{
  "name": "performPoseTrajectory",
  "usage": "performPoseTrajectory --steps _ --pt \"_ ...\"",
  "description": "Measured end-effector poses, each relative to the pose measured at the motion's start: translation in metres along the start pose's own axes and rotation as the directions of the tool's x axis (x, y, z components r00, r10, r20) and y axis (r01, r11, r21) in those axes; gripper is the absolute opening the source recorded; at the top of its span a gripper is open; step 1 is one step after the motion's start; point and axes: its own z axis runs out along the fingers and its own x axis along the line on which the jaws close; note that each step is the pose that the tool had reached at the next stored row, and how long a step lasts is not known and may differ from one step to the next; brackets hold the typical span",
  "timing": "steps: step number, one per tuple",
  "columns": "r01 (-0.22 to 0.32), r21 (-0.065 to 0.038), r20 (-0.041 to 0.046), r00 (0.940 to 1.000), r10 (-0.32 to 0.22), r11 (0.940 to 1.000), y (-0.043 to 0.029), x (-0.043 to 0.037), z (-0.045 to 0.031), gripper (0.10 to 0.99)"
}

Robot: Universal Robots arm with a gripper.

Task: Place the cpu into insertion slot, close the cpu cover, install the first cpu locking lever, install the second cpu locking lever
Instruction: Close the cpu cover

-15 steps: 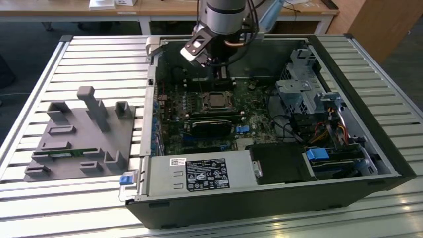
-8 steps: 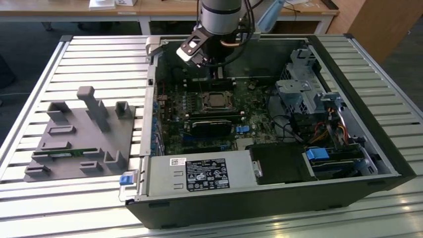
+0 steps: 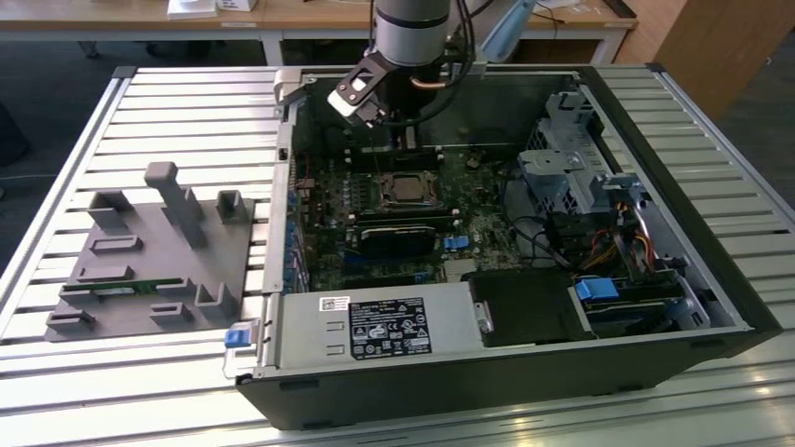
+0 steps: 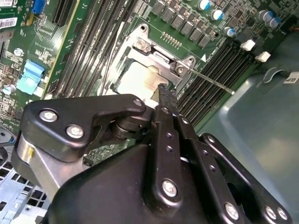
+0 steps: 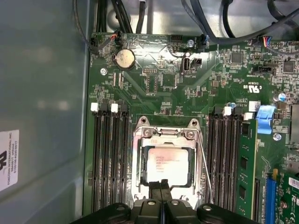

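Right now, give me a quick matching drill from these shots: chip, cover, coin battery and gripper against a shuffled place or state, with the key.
Things:
1. chip
2. cover
3. coin battery
4. gripper

Descriptions:
A. round and silver
B. shut, tip close above the cover
C. silvery square seen through a window
D. metal frame lying flat around the chip

Pairs: 1-C, 2-D, 3-A, 4-B

Silvery matt metal top, cpu (image 5: 169,163); bright bare metal frame, cpu cover (image 5: 139,161); glossy green board, motherboard (image 5: 159,93); black plastic, memory slots (image 5: 108,158); matt black metal with shiny screw heads, gripper (image 4: 163,93).
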Motion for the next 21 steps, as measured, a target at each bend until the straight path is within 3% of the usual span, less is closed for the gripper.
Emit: performPoseTrajectory --steps 13,21 --pt "0.0 0.0 -0.0001 1.0 0.0 1.0 -0.0042 0.0 0.0045 0.118" --pt "0.0 0.0 0.0001 1.0 0.0 1.0 -0.0049 -0.0033 0.0168 0.118"
